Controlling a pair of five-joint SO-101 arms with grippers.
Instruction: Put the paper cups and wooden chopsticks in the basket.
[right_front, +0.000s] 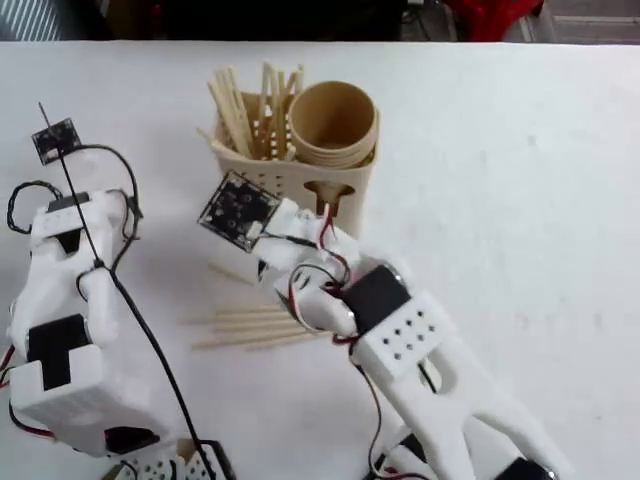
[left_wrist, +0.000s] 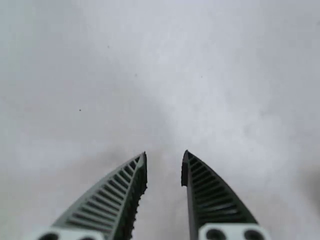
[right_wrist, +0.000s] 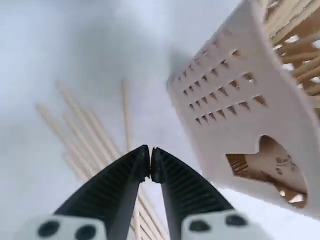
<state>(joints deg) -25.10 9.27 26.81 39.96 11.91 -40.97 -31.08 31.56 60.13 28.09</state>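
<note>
A cream perforated basket (right_front: 250, 178) stands at the table's back centre. It holds stacked paper cups (right_front: 332, 120) and a bunch of wooden chopsticks (right_front: 245, 110). Several loose chopsticks (right_front: 245, 328) lie on the table in front of it. My right arm (right_front: 385, 300) is bent over them just before the basket. My right gripper (right_wrist: 150, 162) is shut, its tips above the loose chopsticks (right_wrist: 75, 125) and beside the basket wall (right_wrist: 235, 100); a cup (right_wrist: 260, 165) shows through the handle hole. My left gripper (left_wrist: 164, 160) is open over bare table, with nothing between its fingers.
My left arm (right_front: 70, 300) sits at the table's left with black cables looping over it. The white table (right_front: 520, 200) stretches bare to the right of the basket. The table's far edge runs just behind the basket.
</note>
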